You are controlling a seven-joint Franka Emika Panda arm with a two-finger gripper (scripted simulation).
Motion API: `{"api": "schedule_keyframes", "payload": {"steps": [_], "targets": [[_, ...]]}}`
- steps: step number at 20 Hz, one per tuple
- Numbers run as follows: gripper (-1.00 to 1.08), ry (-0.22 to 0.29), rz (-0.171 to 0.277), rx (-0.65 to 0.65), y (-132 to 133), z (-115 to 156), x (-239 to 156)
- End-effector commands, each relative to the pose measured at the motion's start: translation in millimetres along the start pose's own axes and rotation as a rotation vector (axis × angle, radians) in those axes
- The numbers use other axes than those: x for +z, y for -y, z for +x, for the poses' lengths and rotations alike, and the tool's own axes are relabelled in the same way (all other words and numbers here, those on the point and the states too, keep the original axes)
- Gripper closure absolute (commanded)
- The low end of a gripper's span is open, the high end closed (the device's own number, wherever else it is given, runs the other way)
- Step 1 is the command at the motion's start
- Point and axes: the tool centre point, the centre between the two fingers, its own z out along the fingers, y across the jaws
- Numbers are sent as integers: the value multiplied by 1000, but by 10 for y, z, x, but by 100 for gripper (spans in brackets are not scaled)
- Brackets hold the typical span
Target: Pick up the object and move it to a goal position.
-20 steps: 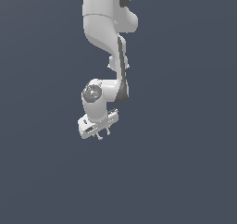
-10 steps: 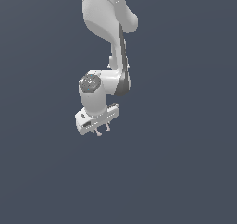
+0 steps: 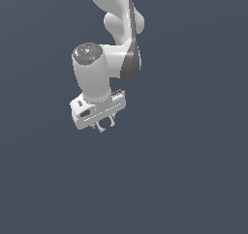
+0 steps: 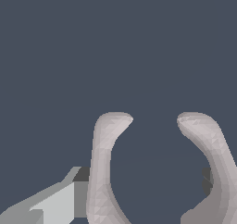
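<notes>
- Exterior view, nearest that view's left: the wrist joint cap (image 3: 86,53), a grey disc with small green and blue marks, tops a white cylindrical link that runs down into the hand.
- Under it is the white hand block (image 3: 98,110), tilted so that its end towards the exterior view's right sits higher. A dark slot shows on its near face.
- The gripper (image 3: 106,123) points down from the underside of the block. It hangs in mid-frame over a uniform slate-blue field, and no counter edge or corner can be made out to place it against.
- The fingertips are pale pinkish-white. Only two short prongs show below the block, side by side with a gap between them. They are far smaller than the hand.
- Towards the exterior view's right, the upper arm links (image 3: 127,32) rise to the top edge of the frame. A dark grey band marks the elbow joint.
- Wrist view: the gripper fills the lower half, its two curved fingertips rising to blunt tips that turn towards each other, with an open gap between them.
- One grey-white part shows on the outside of one fingertip, and a dark part (image 4: 207,179) sits against the other fingertip.
- State of the end effector: open and holding nothing.
</notes>
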Motion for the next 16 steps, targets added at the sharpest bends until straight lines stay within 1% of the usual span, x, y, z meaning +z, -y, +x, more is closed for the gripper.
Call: {"api": "schedule_keyframes", "payload": {"steps": [1,16], "targets": [[108,0,0,0,8,17,-309],[108,0,1,0,7,147,-1960]]}}
